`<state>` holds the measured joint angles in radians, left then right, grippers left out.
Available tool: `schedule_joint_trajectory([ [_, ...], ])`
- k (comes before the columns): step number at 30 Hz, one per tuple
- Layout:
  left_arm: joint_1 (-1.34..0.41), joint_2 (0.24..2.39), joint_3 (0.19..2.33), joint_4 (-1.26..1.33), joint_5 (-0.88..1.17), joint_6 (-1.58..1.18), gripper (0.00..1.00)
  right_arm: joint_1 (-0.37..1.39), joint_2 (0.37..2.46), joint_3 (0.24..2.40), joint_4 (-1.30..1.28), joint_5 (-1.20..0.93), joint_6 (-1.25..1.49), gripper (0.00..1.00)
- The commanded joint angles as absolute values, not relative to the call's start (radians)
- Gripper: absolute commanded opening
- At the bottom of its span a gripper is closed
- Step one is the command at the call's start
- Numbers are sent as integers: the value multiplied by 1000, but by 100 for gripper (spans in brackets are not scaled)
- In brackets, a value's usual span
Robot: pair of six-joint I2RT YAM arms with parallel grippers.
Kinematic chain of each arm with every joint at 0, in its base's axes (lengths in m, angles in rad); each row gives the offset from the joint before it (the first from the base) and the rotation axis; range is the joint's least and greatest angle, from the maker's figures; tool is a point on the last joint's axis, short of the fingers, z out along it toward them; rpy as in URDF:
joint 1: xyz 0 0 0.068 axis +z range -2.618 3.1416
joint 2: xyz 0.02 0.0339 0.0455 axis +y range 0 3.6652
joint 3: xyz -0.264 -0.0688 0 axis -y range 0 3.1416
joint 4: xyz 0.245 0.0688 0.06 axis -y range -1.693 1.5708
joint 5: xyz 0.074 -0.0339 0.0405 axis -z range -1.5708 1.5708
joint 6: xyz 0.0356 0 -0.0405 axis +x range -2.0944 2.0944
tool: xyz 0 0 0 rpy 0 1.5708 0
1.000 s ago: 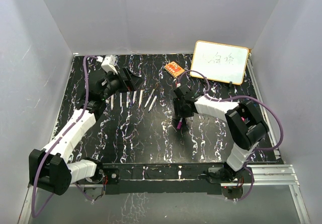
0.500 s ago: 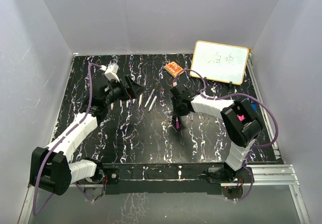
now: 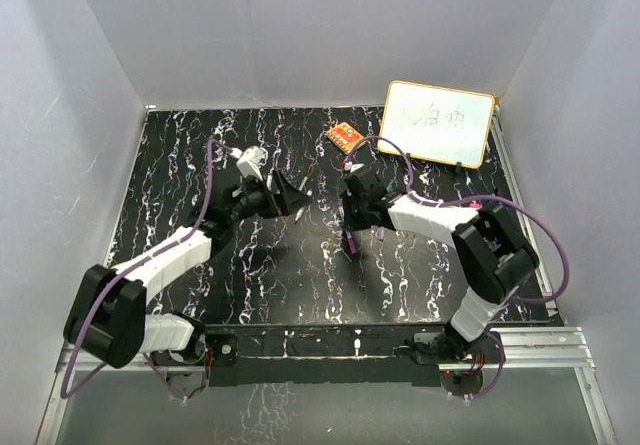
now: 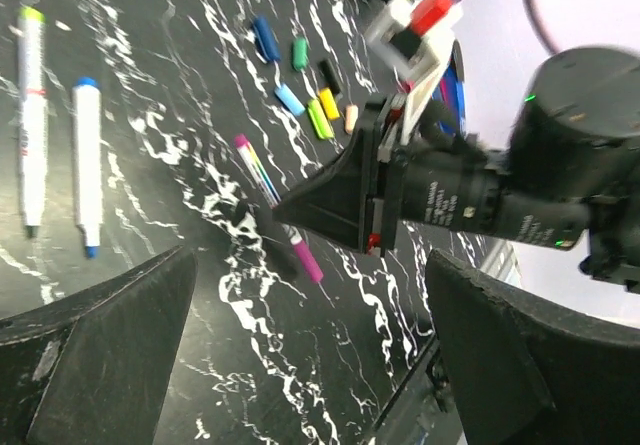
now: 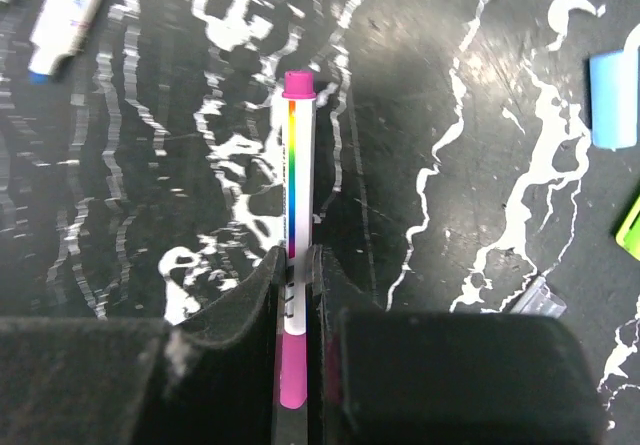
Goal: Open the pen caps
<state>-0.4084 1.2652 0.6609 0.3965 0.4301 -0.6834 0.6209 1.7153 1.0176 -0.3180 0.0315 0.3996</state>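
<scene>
Black marble-patterned tabletop [image 3: 250, 275], veined in white, floors a white-walled booth. A small scribbled whiteboard [image 3: 440, 123] is propped at the far right, and an orange rectangular eraser block [image 3: 345, 137] lies just left of it.

Near the middle, the right gripper [image 5: 295, 265] has its two black fingers pressed together on a slim white pen with a rainbow stripe and magenta ends [image 5: 293, 175], which lies along the table. The clamp bites the barrel low down. The longer magenta cap [image 5: 292, 370] sits back between the finger bases. The striped barrel and the short magenta end piece [image 5: 296, 85] jut out past the fingertips.

The left gripper [image 4: 310, 260] hovers near the right one, aimed toward it, its jaws spread wide and closed on nothing. From its wrist camera the clamped pen shows in the gap between the fingers, beyond them and not touching.

Past the pen lies a cluster of loose plastic caps:
- dark blue cap [image 4: 265, 38]
- green cap [image 4: 300, 53]
- black cap [image 4: 328, 73]
- light blue cap [image 4: 290, 98]
- yellow cap [image 4: 328, 103]
- lime cap [image 4: 318, 120]
- pale orange cap [image 4: 351, 117]

Two white marker barrels lie side by side, well apart from the pen: one has a yellow-green end [image 4: 30, 115], the other is blue-tipped [image 4: 88, 165].
</scene>
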Motion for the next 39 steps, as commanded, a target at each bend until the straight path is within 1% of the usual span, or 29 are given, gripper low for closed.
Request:
schedule_joint_trajectory([
  [1, -501, 1327, 687, 485, 409, -703, 95, 627, 1576, 982, -140, -44, 352, 0],
  [4, -544, 1384, 705, 510, 384, -717, 94, 627, 1516, 944, -100, -67, 334, 0],
  [11, -580, 1503, 755, 577, 386, -752, 92, 626, 1394, 880, -42, -117, 295, 0],
  [18, -607, 1568, 794, 606, 373, -772, 91, 627, 1341, 856, -16, -167, 264, 0],
  [24, -616, 1585, 801, 646, 358, -815, 87, 626, 1291, 816, 31, -188, 254, 0],
  [27, -618, 1576, 784, 678, 316, -859, 84, 627, 1274, 805, 40, -193, 249, 0],
  [33, -620, 1545, 709, 822, 250, -952, 84, 627, 1256, 793, 41, -189, 248, 0],
  [39, -620, 1494, 648, 893, 171, -995, 83, 626, 1241, 781, 45, -187, 253, 0],
])
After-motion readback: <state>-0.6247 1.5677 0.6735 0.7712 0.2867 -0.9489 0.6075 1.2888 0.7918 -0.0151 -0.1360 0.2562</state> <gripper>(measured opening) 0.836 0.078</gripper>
